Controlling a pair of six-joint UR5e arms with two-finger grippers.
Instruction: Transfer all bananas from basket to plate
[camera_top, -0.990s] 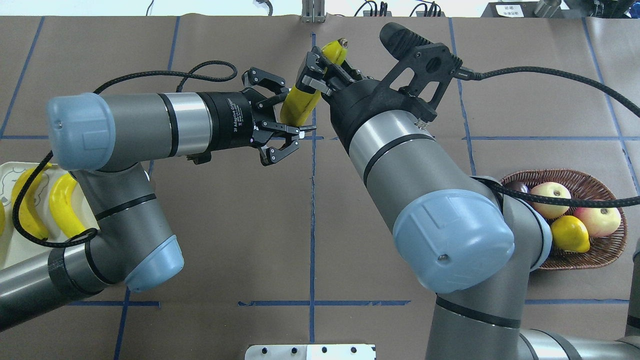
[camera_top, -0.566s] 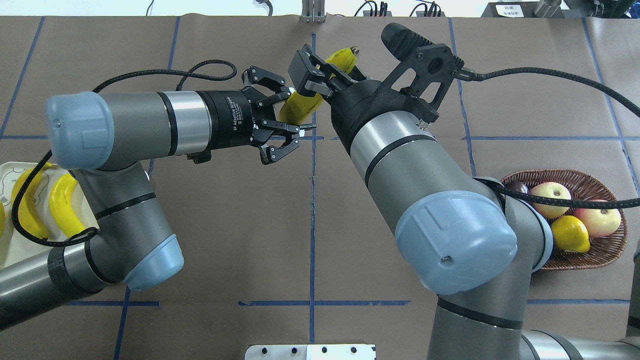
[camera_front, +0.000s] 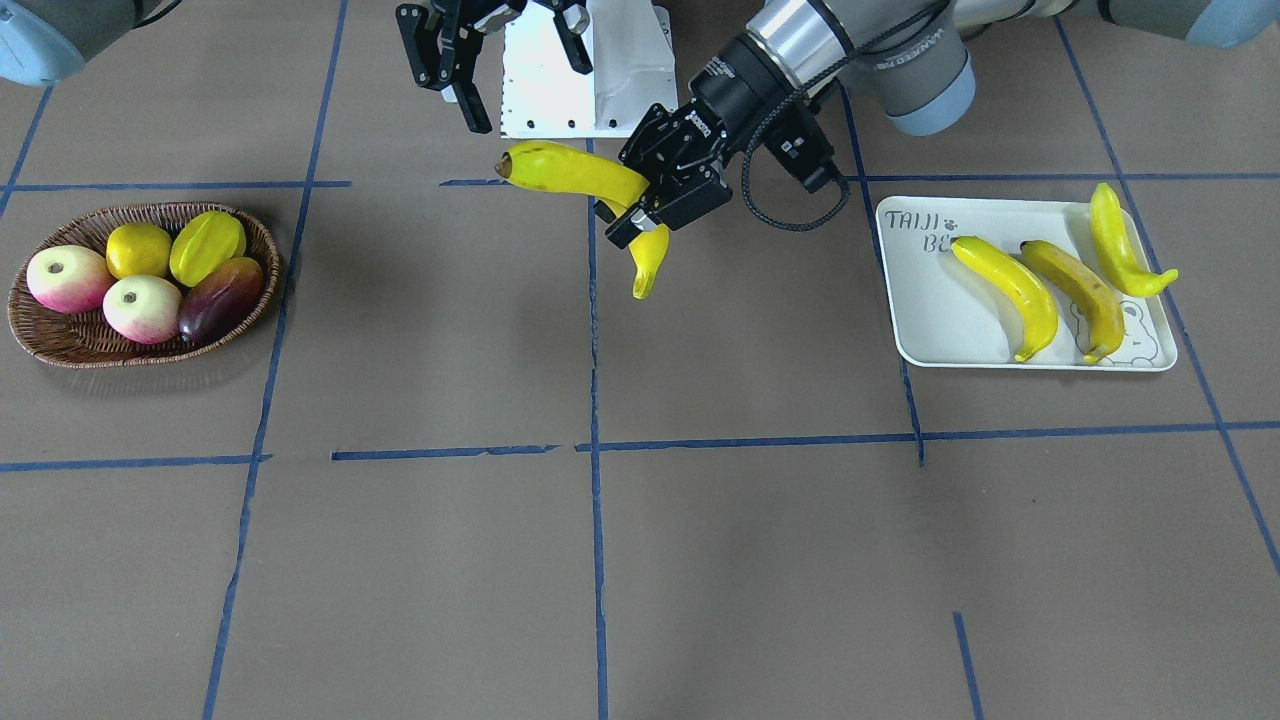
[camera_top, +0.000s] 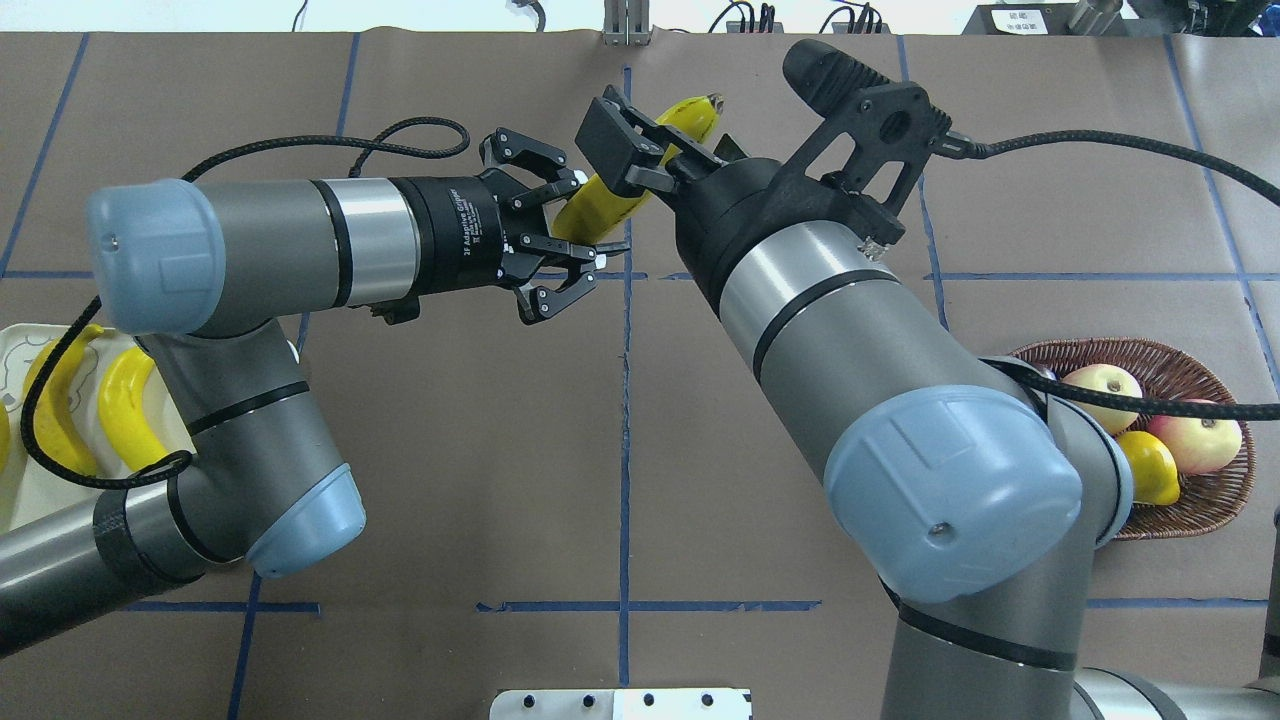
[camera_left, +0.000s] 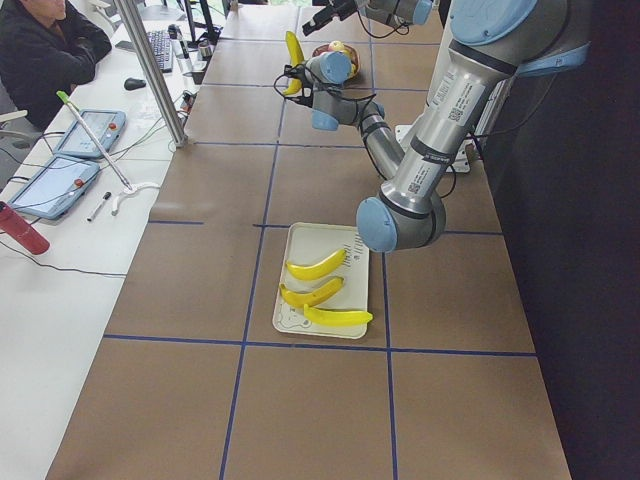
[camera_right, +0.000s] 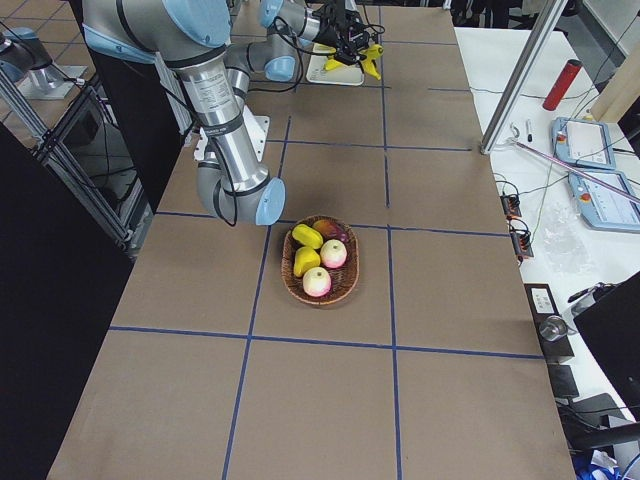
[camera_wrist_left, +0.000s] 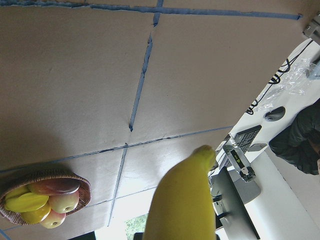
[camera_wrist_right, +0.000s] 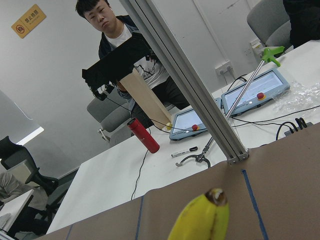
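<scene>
Fourth banana (camera_front: 570, 170) held over worktop (camera_front: 700, 520), between basket (camera_front: 60, 350) and plate (camera_front: 930, 320).
Only other fruit (camera_front: 145, 305) is seen in the basket. The right pincer (camera_front: 515, 70) is spread wide, empty, close by the banana, which is clamped by the left pincer (camera_front: 645, 200). A slip, or a knock from the right pincer, is judged possible. Three bananas (camera_front: 1075, 285) fill most of the plate.

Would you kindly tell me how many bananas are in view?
4 bananas: three on the plate; one held mid-air by the left gripper. None shows in the basket.
</scene>
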